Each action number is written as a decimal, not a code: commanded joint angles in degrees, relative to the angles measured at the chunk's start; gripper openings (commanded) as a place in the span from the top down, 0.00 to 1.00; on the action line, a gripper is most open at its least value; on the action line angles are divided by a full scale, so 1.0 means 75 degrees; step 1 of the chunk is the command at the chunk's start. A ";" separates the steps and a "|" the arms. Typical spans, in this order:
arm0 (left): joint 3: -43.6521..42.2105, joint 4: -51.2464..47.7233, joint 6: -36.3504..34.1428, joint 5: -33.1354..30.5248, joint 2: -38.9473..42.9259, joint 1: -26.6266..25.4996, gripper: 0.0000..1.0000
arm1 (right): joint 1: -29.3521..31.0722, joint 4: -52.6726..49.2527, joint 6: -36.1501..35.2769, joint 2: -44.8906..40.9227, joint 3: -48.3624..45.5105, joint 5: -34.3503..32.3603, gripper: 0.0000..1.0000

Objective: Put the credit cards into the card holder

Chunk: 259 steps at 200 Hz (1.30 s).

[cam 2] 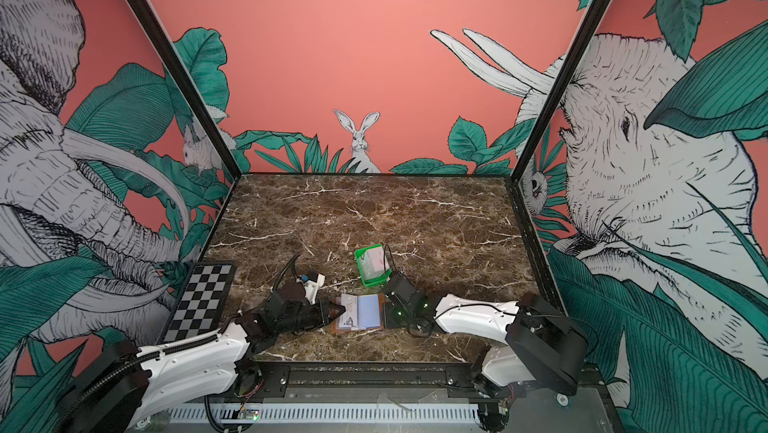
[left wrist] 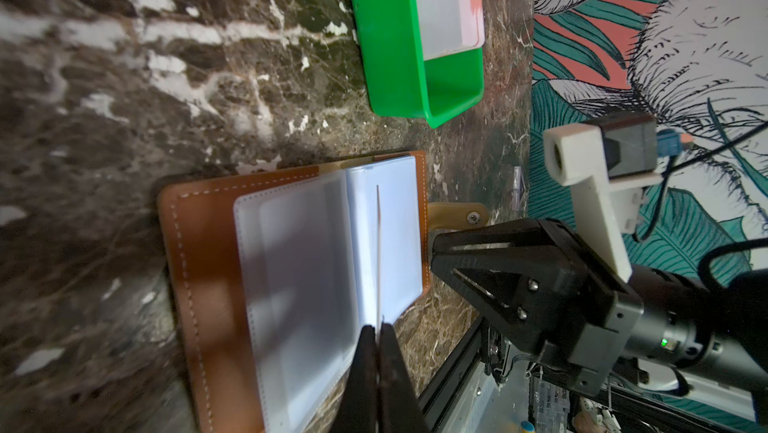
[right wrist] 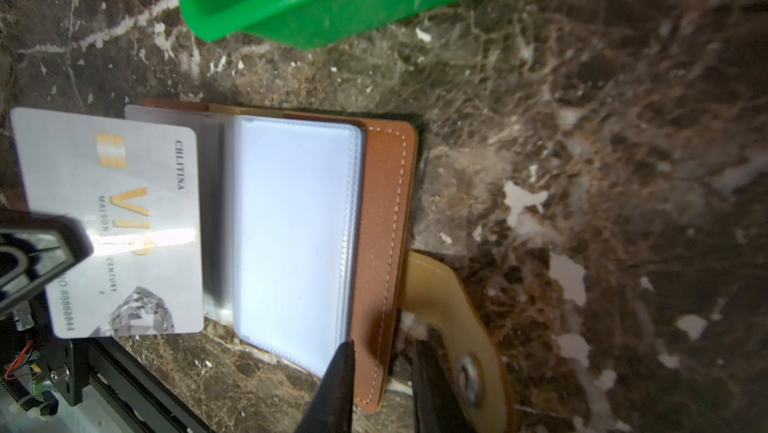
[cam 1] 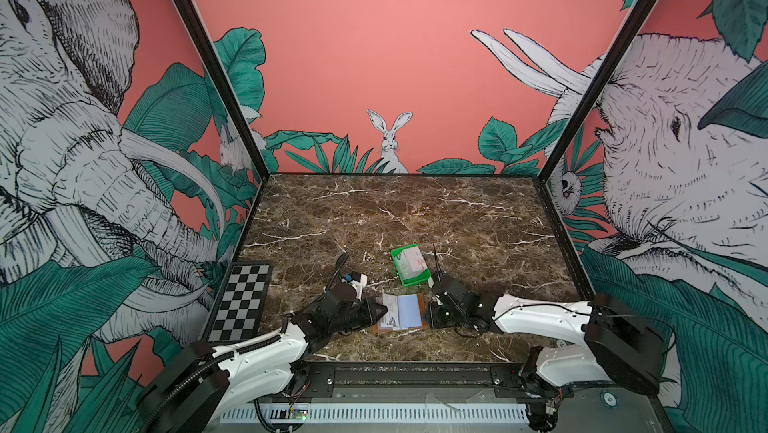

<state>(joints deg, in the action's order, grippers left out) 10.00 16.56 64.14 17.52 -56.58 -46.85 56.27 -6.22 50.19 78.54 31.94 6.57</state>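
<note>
The left pincer (left wrist: 377, 329) grips a white credit card (right wrist: 124, 223) over the open card holder (right wrist: 382, 202) on the table (right wrist: 582, 119) — the right pincer (right wrist: 383, 345), jaws apart, straddles the holder's cover edge.

The desk (cam 1: 395, 210) is dark brown marble with white veins. Near its front edge, about midway, the holder (cam 1: 409, 310) lies open and flat, tan cover down and clear sleeves (left wrist: 299, 269) up, its snap tab (right wrist: 453, 318) sticking out on the right side. Just behind it, slightly to the right and not touching it, stands a green tray (cam 1: 415, 281). A checkerboard (cam 1: 241, 302) lies flat along the left edge, apart from both.
</note>
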 commanded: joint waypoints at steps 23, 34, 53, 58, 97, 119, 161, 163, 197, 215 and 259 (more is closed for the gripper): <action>-0.0300 0.0341 0.0436 -0.0213 0.0124 -0.0016 1.00 | 0.0040 0.0102 -0.0037 0.0273 0.0034 -0.0086 0.77; -0.0302 0.0390 0.0477 -0.0207 0.0073 -0.0019 1.00 | 0.0043 0.0206 -0.0003 0.0310 0.0008 -0.0069 0.77; -0.0290 0.0495 0.0555 -0.0191 -0.0056 -0.0021 1.00 | 0.0040 0.0277 0.0050 0.0400 -0.0005 -0.0063 0.78; -0.0296 0.0555 0.0602 -0.0181 -0.0106 -0.0017 1.00 | 0.0043 0.0296 0.0066 0.0412 -0.0014 -0.0063 0.78; -0.0355 0.1131 0.0748 -0.0138 -0.0523 -0.0017 1.00 | 0.0043 0.0278 0.0046 0.0480 -0.0040 -0.0056 0.78; -0.0393 0.1459 0.0805 -0.0150 -0.0841 -0.0020 1.00 | 0.0041 0.0243 0.0034 0.0512 -0.0017 -0.0047 0.78; -0.0382 0.1885 0.0864 -0.0098 -0.1185 -0.0023 1.00 | 0.0037 0.0261 0.0046 0.0595 -0.0005 -0.0047 0.78; -0.0384 0.1892 0.0867 -0.0100 -0.1188 -0.0023 1.00 | 0.0036 0.0259 0.0046 0.0600 -0.0008 -0.0045 0.78; -0.0371 0.1939 0.0890 -0.0061 -0.1162 -0.0035 1.00 | 0.0041 0.0290 0.0087 0.0609 -0.0072 -0.0060 0.78; -0.0370 0.1882 0.0829 -0.0086 -0.1105 -0.0044 1.00 | 0.0042 0.0276 0.0099 0.0596 -0.0093 -0.0058 0.79; -0.0372 0.1714 0.0703 -0.0109 -0.1141 -0.0058 1.00 | 0.0038 0.0267 0.0113 0.0562 -0.0099 -0.0070 0.78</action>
<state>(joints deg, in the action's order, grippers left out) 7.99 29.21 70.15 16.97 -65.56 -46.96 56.27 -1.93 50.65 81.54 32.10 6.61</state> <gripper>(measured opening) 0.045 0.215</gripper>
